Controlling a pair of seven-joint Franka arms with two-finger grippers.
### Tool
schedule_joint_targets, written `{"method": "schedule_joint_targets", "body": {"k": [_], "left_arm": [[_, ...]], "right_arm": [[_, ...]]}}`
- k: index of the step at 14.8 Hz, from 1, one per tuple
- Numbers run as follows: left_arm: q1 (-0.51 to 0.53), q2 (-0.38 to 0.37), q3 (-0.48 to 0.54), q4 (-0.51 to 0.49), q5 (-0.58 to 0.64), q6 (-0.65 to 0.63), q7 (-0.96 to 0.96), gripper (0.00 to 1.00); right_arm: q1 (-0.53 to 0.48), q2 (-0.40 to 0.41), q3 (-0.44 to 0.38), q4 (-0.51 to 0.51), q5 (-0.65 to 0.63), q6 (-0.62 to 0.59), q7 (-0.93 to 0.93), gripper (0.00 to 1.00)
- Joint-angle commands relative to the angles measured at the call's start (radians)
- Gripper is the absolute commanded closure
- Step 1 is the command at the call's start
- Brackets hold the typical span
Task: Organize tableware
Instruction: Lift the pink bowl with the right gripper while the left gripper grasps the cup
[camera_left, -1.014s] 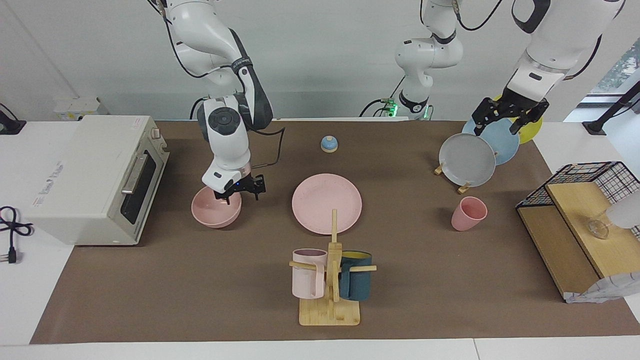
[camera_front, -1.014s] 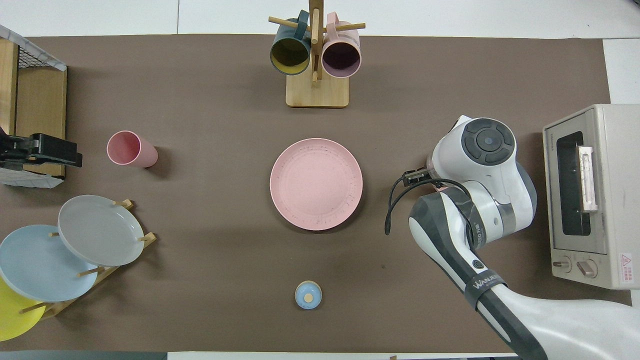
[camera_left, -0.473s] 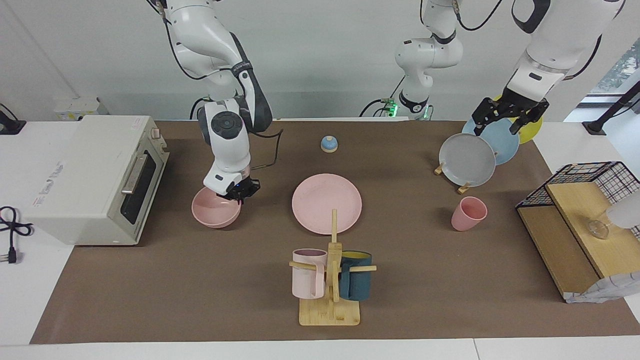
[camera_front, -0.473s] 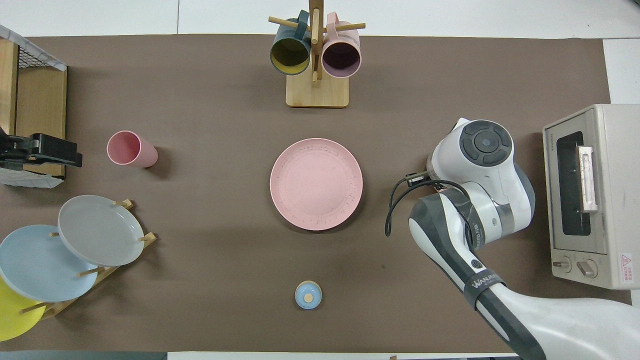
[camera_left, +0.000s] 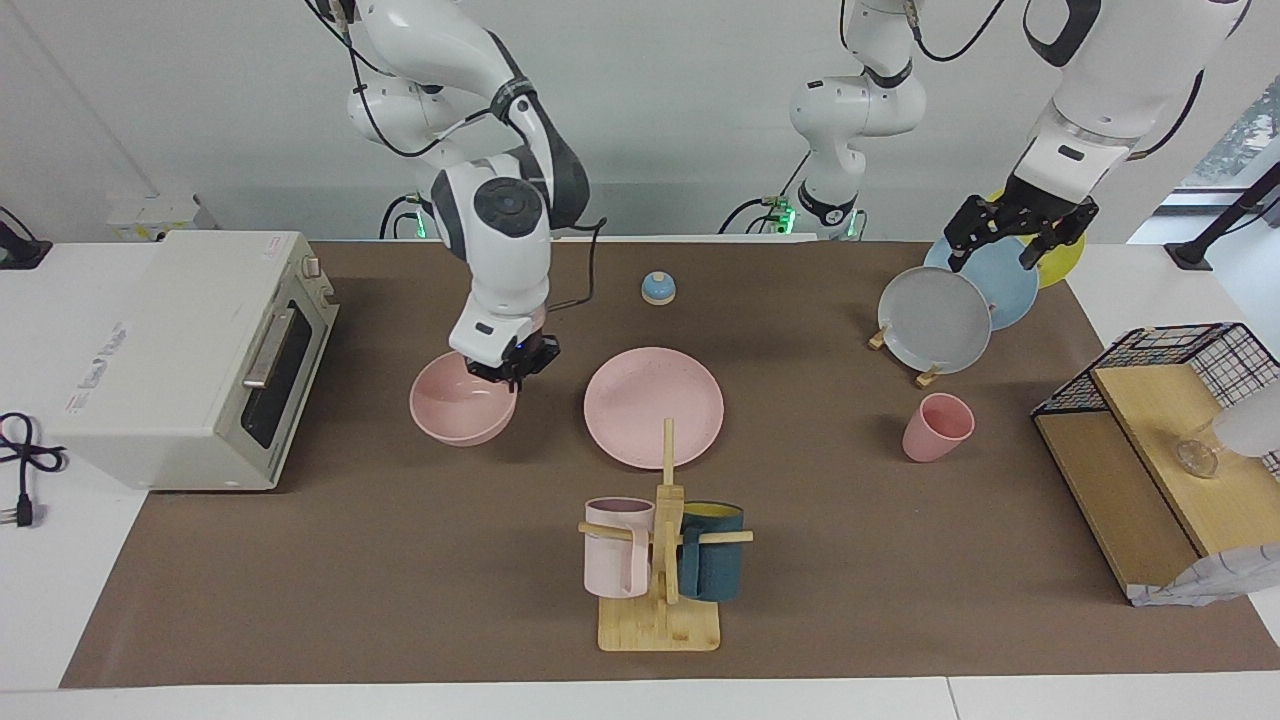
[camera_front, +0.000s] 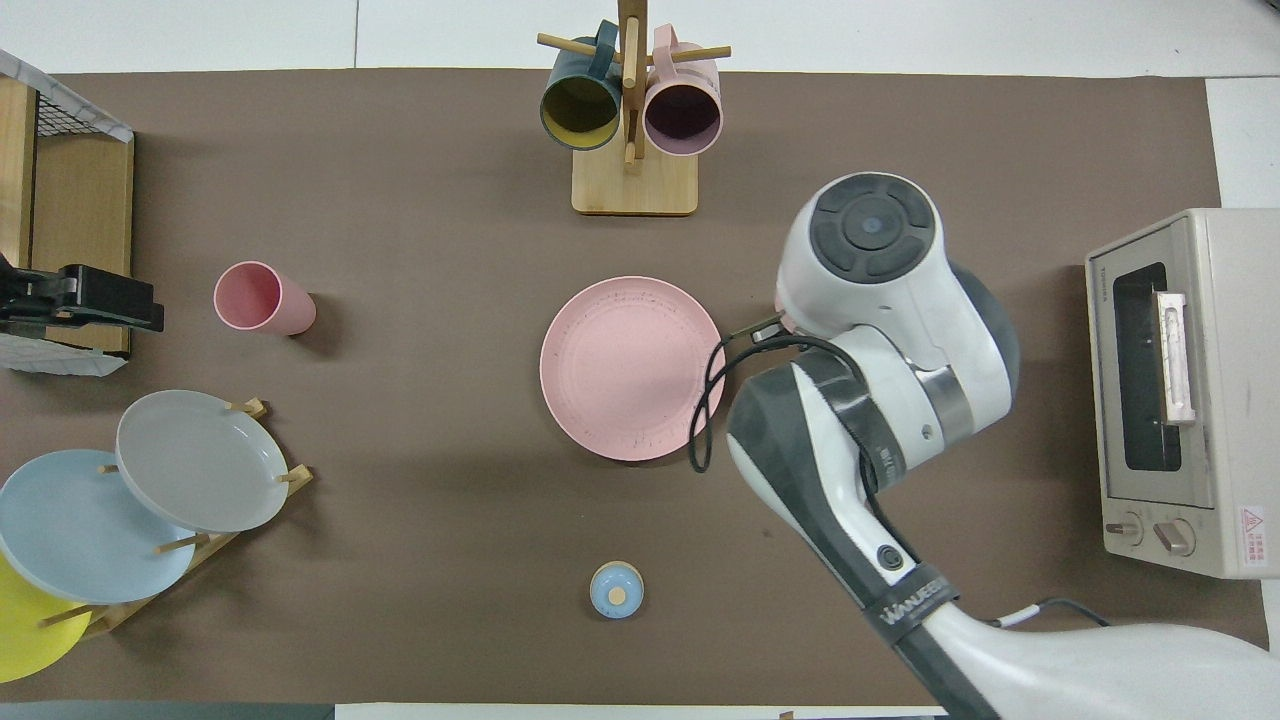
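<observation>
My right gripper is shut on the rim of the pink bowl and holds it low over the mat, between the toaster oven and the pink plate. In the overhead view the right arm hides the bowl, and the plate lies flat mid-table. The pink cup stands toward the left arm's end and also shows in the overhead view. My left gripper is open and waits above the plate rack.
A toaster oven stands at the right arm's end. A mug tree with two mugs stands farther from the robots than the plate. A rack of grey, blue and yellow plates, a blue bell and a wire shelf are also here.
My right gripper shut on the bowl's rim and carried the bowl away from the toaster oven toward the pink plate. The left arm has not moved.
</observation>
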Motion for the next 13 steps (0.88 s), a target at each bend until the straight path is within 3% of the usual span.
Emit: {"method": "schedule_joint_targets", "body": {"k": [1,3,5,8,13], "left_arm": [[0.009,0.036,0.008,-0.034,0.009,0.084,-0.004,0.00],[0.009,0.137,0.007,-0.034,0.009,0.173,-0.004,0.00],[0.006,0.239,0.007,-0.034,0.009,0.268,0.000,0.00],[-0.004,0.303,0.007,-0.046,0.011,0.329,0.009,0.00],[-0.016,0.333,0.007,-0.089,0.009,0.372,0.035,0.00]], "right_arm": [[0.108,0.228,0.001,0.358,-0.005,-0.181,0.184,1.00],[0.178,0.322,0.003,0.501,-0.005,-0.203,0.293,1.00],[0.244,0.366,0.003,0.532,-0.005,-0.159,0.390,1.00],[0.276,0.376,0.004,0.518,0.028,-0.087,0.465,1.00],[0.287,0.334,0.008,0.367,0.047,0.028,0.469,1.00]]}}
